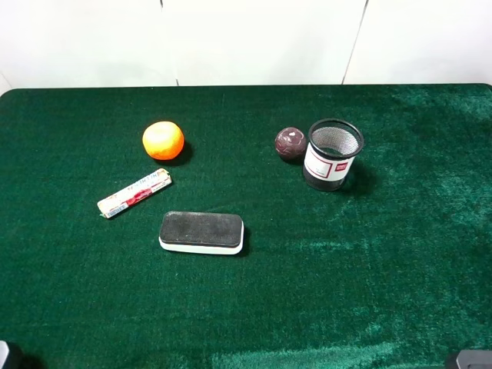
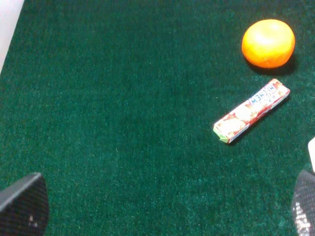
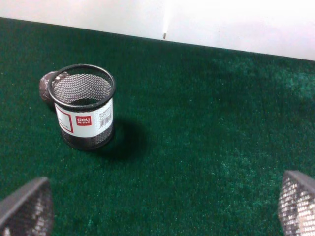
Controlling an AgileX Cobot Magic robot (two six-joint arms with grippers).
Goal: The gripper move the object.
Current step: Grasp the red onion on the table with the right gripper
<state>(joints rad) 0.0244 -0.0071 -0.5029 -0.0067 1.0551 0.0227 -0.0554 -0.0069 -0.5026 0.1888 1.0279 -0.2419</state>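
Observation:
The dark maroon ball (image 1: 290,143) lies on the green cloth, touching or nearly touching the left side of the black mesh cup (image 1: 333,154). In the right wrist view the ball (image 3: 47,84) is mostly hidden behind the cup (image 3: 84,106). My right gripper (image 3: 161,206) is open and empty, well short of the cup, with its fingertips (image 3: 24,209) at the frame's lower corners. My left gripper (image 2: 162,206) is open and empty over bare cloth. In the exterior view only bits of the arms show at the bottom corners.
An orange ball (image 1: 163,140) lies at the left, also in the left wrist view (image 2: 268,43). A candy stick pack (image 1: 134,193) lies below it, also seen by the left wrist (image 2: 251,110). A black and white eraser (image 1: 202,231) lies mid-table. A white wall backs the table.

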